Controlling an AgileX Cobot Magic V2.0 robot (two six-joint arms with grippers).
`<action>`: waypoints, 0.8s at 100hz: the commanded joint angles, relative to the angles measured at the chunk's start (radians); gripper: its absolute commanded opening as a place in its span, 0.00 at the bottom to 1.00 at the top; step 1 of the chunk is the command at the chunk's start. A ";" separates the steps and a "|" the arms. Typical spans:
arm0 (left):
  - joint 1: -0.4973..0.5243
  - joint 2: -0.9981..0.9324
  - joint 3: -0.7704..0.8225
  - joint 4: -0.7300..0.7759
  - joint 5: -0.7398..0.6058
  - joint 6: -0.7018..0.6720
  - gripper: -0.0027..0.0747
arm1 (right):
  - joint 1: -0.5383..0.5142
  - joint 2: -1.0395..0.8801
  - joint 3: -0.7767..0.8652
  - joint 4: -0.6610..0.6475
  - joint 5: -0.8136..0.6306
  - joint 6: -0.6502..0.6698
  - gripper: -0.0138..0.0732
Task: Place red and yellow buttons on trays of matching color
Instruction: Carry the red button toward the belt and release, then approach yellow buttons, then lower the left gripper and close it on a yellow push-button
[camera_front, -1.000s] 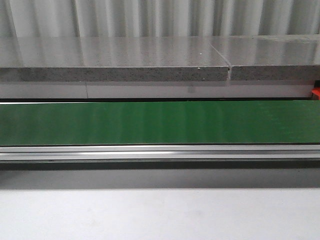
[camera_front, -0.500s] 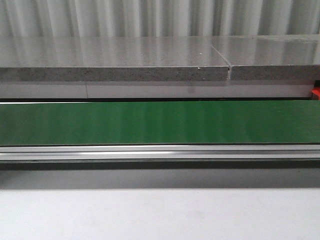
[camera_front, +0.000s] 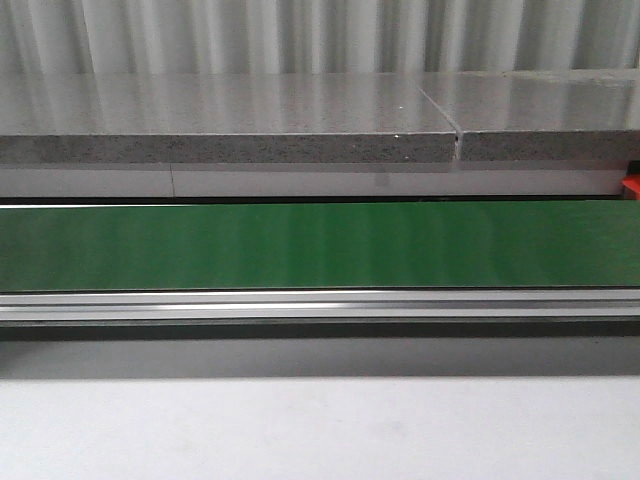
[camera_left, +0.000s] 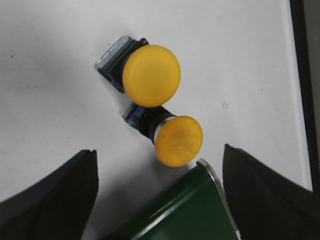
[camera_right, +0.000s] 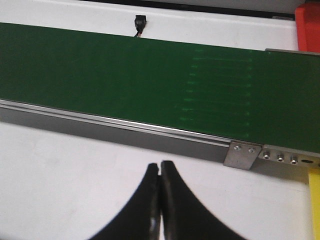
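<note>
Two yellow buttons lie side by side on a white surface in the left wrist view: a large-capped one and a smaller one, each with a dark body. My left gripper hovers over them, open, with nothing between its fingers. The smaller button sits just off the gap. My right gripper is shut and empty over the white table beside the belt. A red-orange piece and a yellow strip show at the frame's edge. I cannot tell whether they are the trays. No red button shows.
A green conveyor belt with an aluminium rail runs across the table. Its rounded end reaches between my left fingers. A grey stone slab lies behind it. A small black connector sits beyond the belt.
</note>
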 joint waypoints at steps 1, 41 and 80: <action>0.000 -0.033 -0.033 -0.051 -0.043 -0.014 0.68 | 0.000 0.004 -0.024 0.006 -0.061 -0.012 0.08; 0.000 0.055 -0.054 -0.061 -0.095 -0.023 0.68 | 0.000 0.004 -0.024 0.006 -0.061 -0.012 0.08; 0.000 0.130 -0.135 -0.057 -0.081 -0.023 0.68 | 0.000 0.004 -0.024 0.006 -0.061 -0.012 0.08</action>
